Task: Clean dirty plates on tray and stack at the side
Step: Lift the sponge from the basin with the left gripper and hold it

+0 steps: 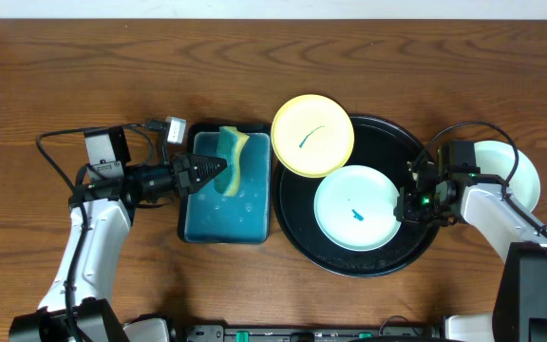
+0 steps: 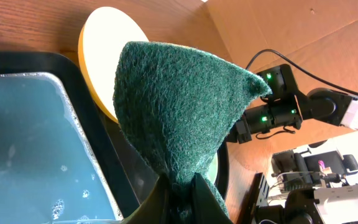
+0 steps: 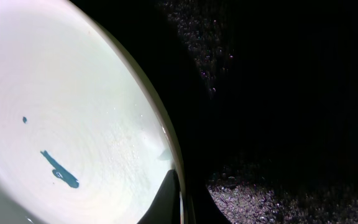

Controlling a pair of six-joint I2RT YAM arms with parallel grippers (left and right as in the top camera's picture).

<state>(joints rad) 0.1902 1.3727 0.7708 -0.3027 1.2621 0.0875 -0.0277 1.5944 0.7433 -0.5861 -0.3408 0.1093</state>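
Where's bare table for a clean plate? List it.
Free: table behind the sponge dish and left arm; strip in front of the dish. Crowded: tray, and right of it a white plate under the right arm.

The table (image 1: pixel 27 76) is viewed straight down from overhead. The left wrist view is aimed closely past a sponge (image 2: pixel 179 106); the right, closely at a mint-white plate (image 3: pixel 61 74) also seen overhead.

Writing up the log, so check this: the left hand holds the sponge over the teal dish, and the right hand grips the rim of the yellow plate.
Wrong plate. The right hand grips the rim of the mint-white plate on the tray, not the yellow plate, as the overhead view shows. The left hand does hold the sponge over the teal dish.
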